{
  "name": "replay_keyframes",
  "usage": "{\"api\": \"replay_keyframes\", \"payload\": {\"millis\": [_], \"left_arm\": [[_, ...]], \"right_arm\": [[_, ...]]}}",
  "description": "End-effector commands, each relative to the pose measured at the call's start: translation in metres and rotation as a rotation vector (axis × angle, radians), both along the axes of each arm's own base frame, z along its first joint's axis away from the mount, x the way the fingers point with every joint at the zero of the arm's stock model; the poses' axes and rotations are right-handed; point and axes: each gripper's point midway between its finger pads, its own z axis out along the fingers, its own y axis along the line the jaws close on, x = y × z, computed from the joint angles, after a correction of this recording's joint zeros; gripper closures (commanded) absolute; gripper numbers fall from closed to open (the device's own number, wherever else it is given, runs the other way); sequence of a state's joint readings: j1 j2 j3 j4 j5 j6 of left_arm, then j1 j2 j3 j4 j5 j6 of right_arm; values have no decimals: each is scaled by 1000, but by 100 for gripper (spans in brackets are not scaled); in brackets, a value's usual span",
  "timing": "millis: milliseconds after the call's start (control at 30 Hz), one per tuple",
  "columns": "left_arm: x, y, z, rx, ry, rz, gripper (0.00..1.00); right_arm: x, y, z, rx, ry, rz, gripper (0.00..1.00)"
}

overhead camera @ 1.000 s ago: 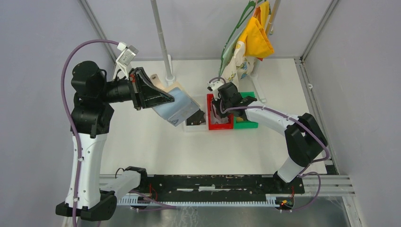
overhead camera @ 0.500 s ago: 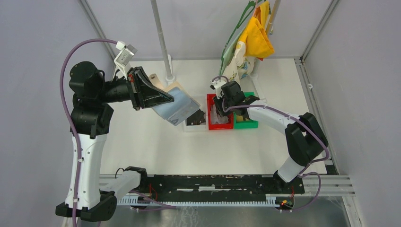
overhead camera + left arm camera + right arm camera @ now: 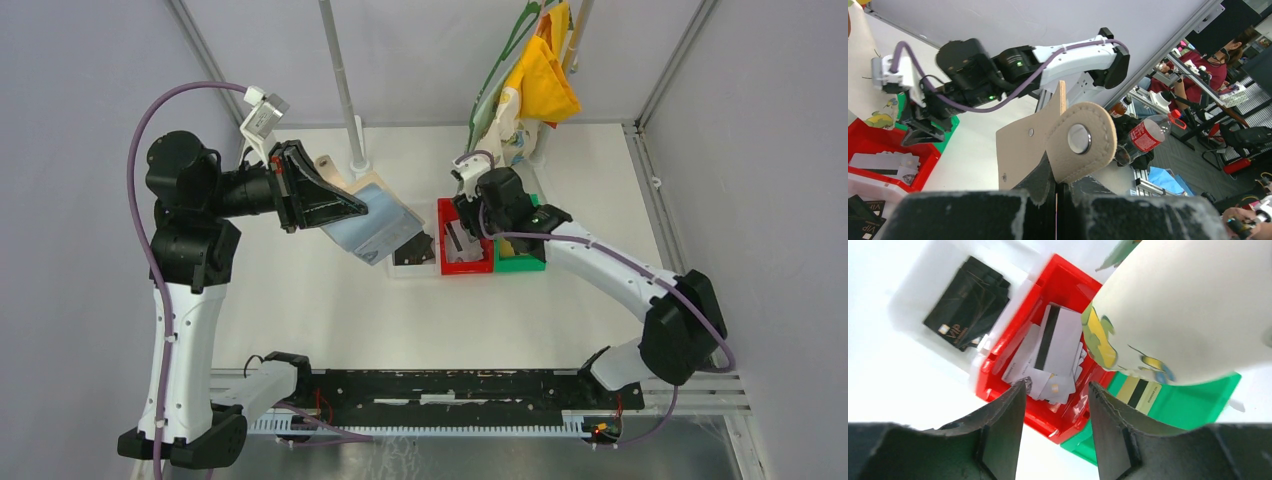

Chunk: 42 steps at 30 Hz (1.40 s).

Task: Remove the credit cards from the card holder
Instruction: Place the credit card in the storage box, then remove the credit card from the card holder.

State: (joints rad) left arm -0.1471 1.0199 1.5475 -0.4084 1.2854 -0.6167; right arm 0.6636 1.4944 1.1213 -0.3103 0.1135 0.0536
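Left gripper (image 3: 350, 208) clamped tight on the card holder (image 3: 378, 230), which hangs tilted above the tabletop (image 3: 400, 320), left of centre. Right gripper (image 3: 1058, 386) spread wide, empty, over red bin (image 3: 1015, 322). Credit cards (image 3: 1060, 337) piled inside that bin; green bin (image 3: 1198, 400) touching its right side.

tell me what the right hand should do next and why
Probably swing the right hand over to the card holder for another card: it hangs open and empty over the red bin, where pale cards already lie, and the left hand holds the holder up. Whether cards remain inside isn't visible.
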Motion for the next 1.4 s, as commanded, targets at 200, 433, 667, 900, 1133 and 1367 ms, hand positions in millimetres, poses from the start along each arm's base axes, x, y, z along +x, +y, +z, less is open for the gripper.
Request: {"api": "replay_keyframes", "payload": {"millis": [200,433,667,900,1133,1367], "left_arm": [[-9,1,4,-10,-30,-27,98],[-21,2,-12,11,-14,-83,98],[-31,3,-22,22,9,-120,98],[-34,4,-35,33,34,-137,98],[-35,4,-40,40,28,-146,98],[-35,4,-41,43,13,-153,98]], "right_arm": [[-72,41,180,421,-251,364,18],[-148,54,285,660,-384,729,2],[-191,68,318,824,-376,956,2],[-214,104,319,824,-330,1062,2],[-229,134,303,773,-248,1142,2],[-231,148,297,762,-179,1163,34]]}}
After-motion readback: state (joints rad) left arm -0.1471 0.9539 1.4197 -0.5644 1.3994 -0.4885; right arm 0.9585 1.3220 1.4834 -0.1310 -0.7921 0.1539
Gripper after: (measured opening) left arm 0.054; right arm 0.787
